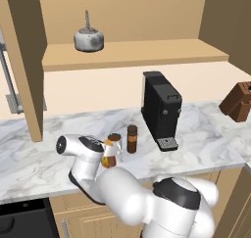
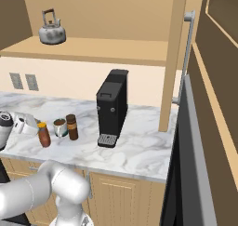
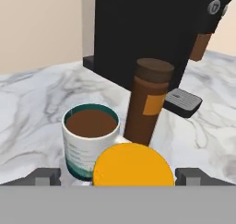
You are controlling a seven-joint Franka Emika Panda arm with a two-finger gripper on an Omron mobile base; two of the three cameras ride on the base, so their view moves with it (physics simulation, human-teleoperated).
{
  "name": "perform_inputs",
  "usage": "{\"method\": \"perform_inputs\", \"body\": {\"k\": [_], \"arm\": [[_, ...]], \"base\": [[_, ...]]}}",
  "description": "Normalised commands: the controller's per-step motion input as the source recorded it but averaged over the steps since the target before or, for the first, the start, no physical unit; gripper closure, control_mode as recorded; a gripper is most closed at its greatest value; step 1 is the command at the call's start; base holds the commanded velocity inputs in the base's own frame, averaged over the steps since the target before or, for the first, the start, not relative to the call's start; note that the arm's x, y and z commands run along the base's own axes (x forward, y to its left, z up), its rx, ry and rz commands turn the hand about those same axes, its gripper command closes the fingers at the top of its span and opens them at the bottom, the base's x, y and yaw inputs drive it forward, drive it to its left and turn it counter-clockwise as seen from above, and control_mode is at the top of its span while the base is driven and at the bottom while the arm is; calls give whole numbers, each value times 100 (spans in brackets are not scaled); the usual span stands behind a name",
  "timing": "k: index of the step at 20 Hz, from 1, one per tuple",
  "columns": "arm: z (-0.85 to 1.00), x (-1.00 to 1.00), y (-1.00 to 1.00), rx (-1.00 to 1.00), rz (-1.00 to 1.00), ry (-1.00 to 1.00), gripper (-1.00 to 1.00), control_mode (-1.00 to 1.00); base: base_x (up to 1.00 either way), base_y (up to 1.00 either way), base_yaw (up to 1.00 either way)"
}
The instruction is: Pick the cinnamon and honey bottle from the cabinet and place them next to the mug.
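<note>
Looking pretty much wrapped up: the slim dark reddish-brown cinnamon jar and the small amber-orange honey bottle with its orange cap both stand on the white marble surface right beside the white mug. The pincer sits spread wide either side of the honey bottle, gripping nothing. I'd say only backing away is left.

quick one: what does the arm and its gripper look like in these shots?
Glossy white arm built of rounded, bulbous links, with dark charcoal caps at the joints. The wrist link ends in a round dark disc with a lighter centre. No cables or markings are visible. The gripper has two small dark grey, blocky fingers, seen from the hand view.
</note>
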Motion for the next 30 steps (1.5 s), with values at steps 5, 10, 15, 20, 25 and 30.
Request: {"method": "perform_inputs", "body": {"k": [5, 10, 15, 20, 25, 30], "arm": [[42, 0, 0, 0, 0, -1, -100, -100], [41, 0, -23, 0, 0, 0, -100, -100], [25, -2, -71, 6, 5, 0, -100, -100], [16, 0, -99, 12, 17, 0, -100, -100], [51, -3, -87, 14, 27, 0, -100, -100], [87, -43, -58, 14, 32, 0, -100, -100]], "base": [[0, 0, 0], [0, 0, 0], [0, 0, 0], [0, 0, 0], [0, 0, 0], [0, 0, 0]]}}
